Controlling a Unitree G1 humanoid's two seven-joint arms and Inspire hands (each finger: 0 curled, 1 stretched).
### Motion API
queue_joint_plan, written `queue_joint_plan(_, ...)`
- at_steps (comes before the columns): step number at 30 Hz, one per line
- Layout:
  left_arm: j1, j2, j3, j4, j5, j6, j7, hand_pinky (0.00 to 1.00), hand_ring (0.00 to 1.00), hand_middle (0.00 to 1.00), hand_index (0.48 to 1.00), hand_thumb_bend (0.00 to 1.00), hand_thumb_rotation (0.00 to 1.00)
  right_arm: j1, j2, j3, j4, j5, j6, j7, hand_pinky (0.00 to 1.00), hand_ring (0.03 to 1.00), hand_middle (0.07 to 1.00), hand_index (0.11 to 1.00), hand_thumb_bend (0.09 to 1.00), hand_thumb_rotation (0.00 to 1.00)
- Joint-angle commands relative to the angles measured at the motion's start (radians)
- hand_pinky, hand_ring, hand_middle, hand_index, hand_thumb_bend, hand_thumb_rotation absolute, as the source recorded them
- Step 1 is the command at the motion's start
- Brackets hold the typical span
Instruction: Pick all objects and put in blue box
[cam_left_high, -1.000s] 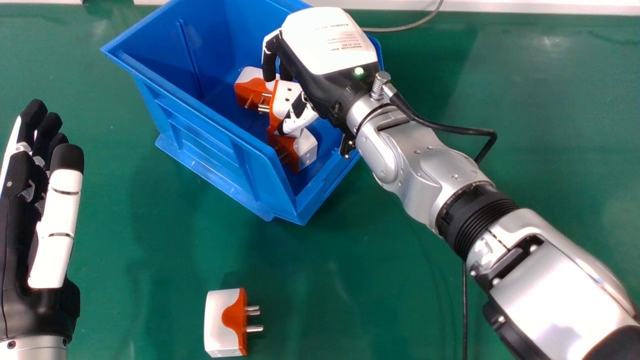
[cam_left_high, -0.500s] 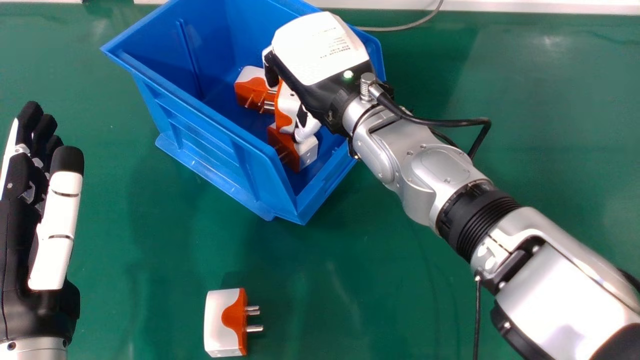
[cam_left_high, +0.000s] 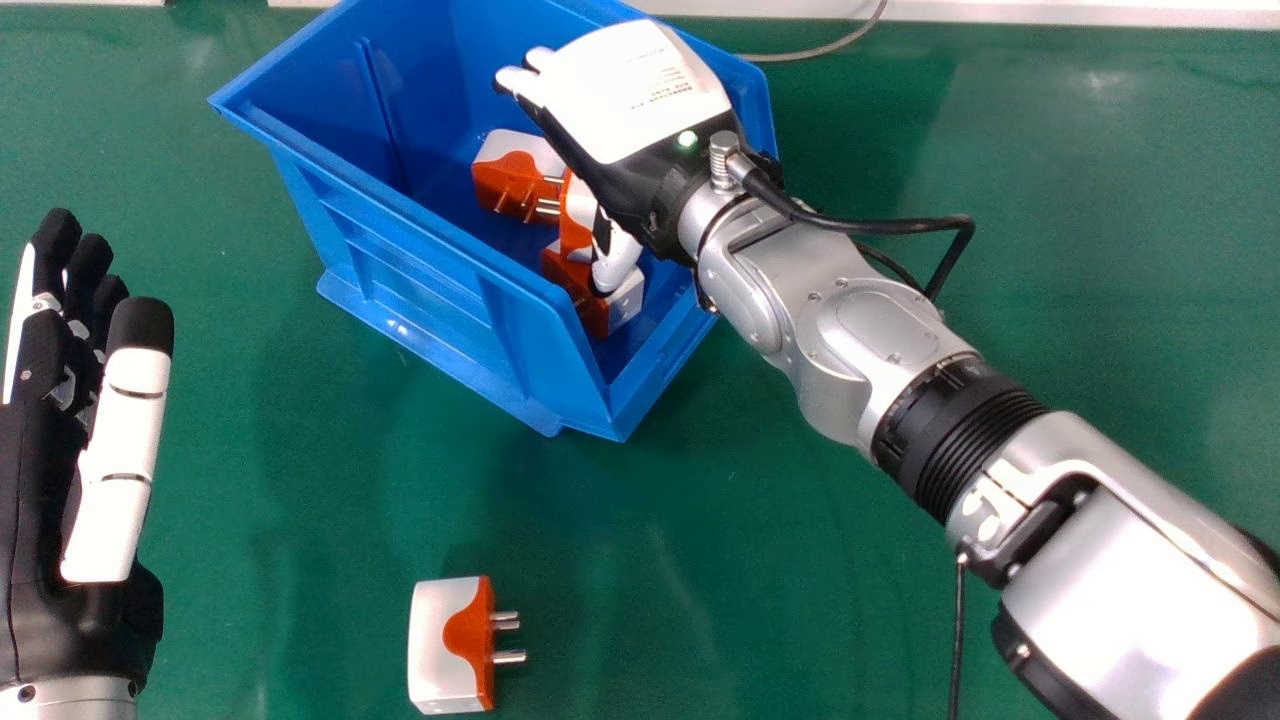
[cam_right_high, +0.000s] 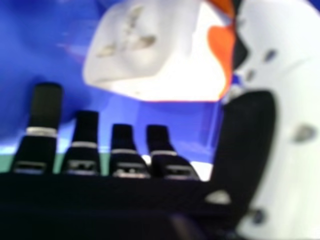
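Note:
My right hand is over the right part of the blue box, its fingers extended. Under it, inside the box, lie several white-and-orange plug adapters: one toward the back, one partly hidden below the palm, another near the front. In the right hand view the hand has straight fingers, and a white-and-orange adapter sits apart from them, close by the thumb. One more adapter rests on the green table, pins pointing right. My left hand stays at the left, fingers straight.
The green table surrounds the box. A grey cable runs along the table's back edge, behind the box. A black cable loops off the right wrist.
My right hand's fingers have straightened from a curl, letting go of the adapter beneath it, and the hand has shifted slightly left. The box sits a little farther right in view.

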Motion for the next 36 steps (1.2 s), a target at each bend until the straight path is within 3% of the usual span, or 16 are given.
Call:
queue_joint_plan(1,0.005,-0.002,0.009,-0.012,-0.011,-0.022,0.002,0.96,0.98,0.98,0.973,0.63,0.73,-0.018,-0.024,-0.004,-0.052,-0.016,0.014,0.008,0.98,0.992,0.994,0.991,0.922,0.22)
queue_joint_plan(4,0.0,0.0,0.01,-0.005,-0.014,-0.028,-0.002,0.95,0.98,0.98,0.972,0.63,0.72,-0.01,-0.039,-0.013,-0.102,-0.01,0.023,0.025,0.99,0.997,0.998,0.997,0.929,0.22)
queue_joint_plan(6,-0.002,-0.002,0.008,-0.007,-0.004,-0.024,0.005,0.95,0.98,0.98,0.974,0.62,0.72,-0.002,-0.052,-0.019,-0.143,-0.013,0.033,0.024,0.99,0.998,0.999,0.998,0.955,0.22)
queue_joint_plan(8,-0.005,-0.001,0.006,-0.008,-0.003,-0.022,0.006,0.95,0.98,0.98,0.973,0.62,0.72,0.008,-0.074,-0.017,-0.196,-0.03,0.048,0.024,1.0,0.999,0.999,0.999,0.964,0.21)
queue_joint_plan(12,-0.018,0.002,0.008,0.008,-0.009,-0.024,0.002,0.94,0.97,0.97,0.972,0.63,0.73,0.042,-0.124,-0.036,-0.32,-0.044,0.059,0.033,1.0,1.0,1.0,1.0,0.919,0.16)
queue_joint_plan(20,-0.043,-0.001,0.004,0.026,-0.003,-0.028,0.01,0.9,0.94,0.94,0.935,0.66,0.69,0.14,-0.206,-0.088,-0.638,-0.076,0.128,0.157,1.0,1.0,1.0,1.0,0.854,0.06)
queue_joint_plan(22,-0.043,0.003,0.001,0.018,0.004,-0.023,0.01,0.88,0.93,0.93,0.928,0.66,0.69,0.173,-0.224,-0.115,-0.728,-0.073,0.137,0.192,1.0,1.0,1.0,1.0,0.866,0.05)
queue_joint_plan(25,-0.042,0.001,-0.006,0.005,-0.001,-0.014,0.01,0.87,0.92,0.93,0.923,0.65,0.69,0.235,-0.259,-0.161,-0.85,-0.069,0.118,0.199,1.0,1.0,1.0,1.0,0.91,0.08)
queue_joint_plan(27,-0.041,-0.003,-0.009,0.0,-0.003,-0.01,0.015,0.86,0.92,0.93,0.921,0.65,0.69,0.285,-0.294,-0.19,-0.928,-0.072,0.092,0.192,1.0,1.0,1.0,1.0,0.899,0.08)
queue_joint_plan(29,-0.036,-0.006,-0.014,-0.011,0.005,-0.001,0.024,0.85,0.92,0.92,0.918,0.65,0.68,0.338,-0.321,-0.218,-1.014,-0.08,0.086,0.216,0.99,1.0,1.0,1.0,0.884,0.09)
queue_joint_plan(33,-0.025,-0.01,-0.021,-0.015,0.003,-0.015,0.019,0.83,0.9,0.91,0.904,0.63,0.67,0.474,-0.349,-0.287,-1.197,-0.071,0.093,0.255,0.98,1.0,1.0,0.999,0.895,0.1)
queue_joint_plan(36,-0.014,-0.017,-0.032,-0.014,0.009,-0.028,0.017,0.82,0.89,0.9,0.898,0.62,0.67,0.613,-0.352,-0.34,-1.352,-0.072,0.105,0.281,0.97,0.999,1.0,0.999,0.911,0.09)
